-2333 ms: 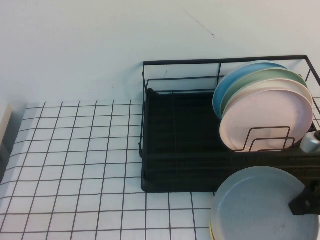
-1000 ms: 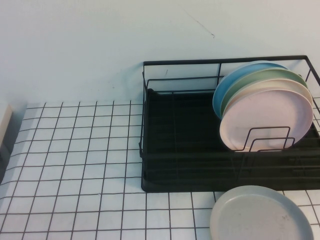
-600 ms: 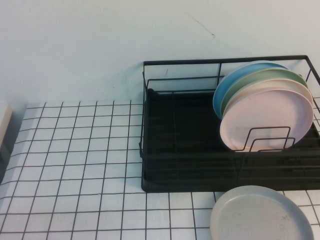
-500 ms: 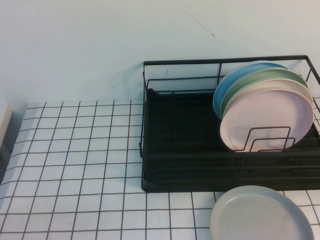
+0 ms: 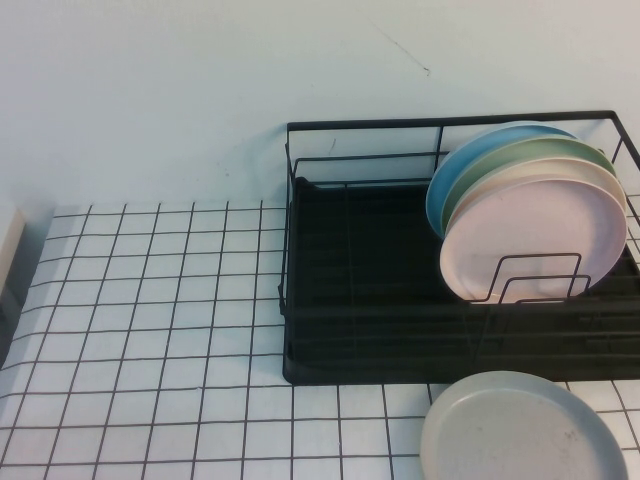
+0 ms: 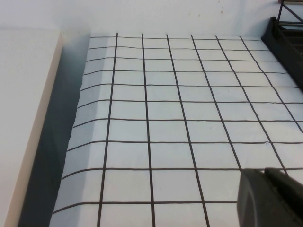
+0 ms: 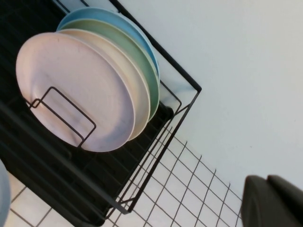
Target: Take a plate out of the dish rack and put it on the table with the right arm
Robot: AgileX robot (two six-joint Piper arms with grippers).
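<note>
Grey and faintly speckled, the plate [image 5: 525, 428] lies flat on the white gridded counter [image 5: 150, 330], at the near right, just in front of the black wire dish rack [image 5: 360, 290] and free of it. Nothing touches it. By my reckoning the carry-and-set-down step is done and what is in hand now is the retreat.

My right hand [image 7: 274, 201] is off the plate and out of the high view; its wrist camera looks down across the rack from the right, showing only a dark fingertip at the corner. Its fingers are closed tight with nothing between them.

My left hand [image 6: 270, 197] hangs parked over bare counter well to the left of the rack; only a dark tip shows, so I cannot tell how its fingers stand.

Four plates stand leaning in the rack's right end: a pale pink plate [image 5: 535, 240] nearest, then a cream plate [image 7: 135, 101], a green plate [image 5: 530, 152] and a blue plate [image 5: 450, 175] behind.

Next I would only need to draw the right arm clear without brushing the rack's top wire.
</note>
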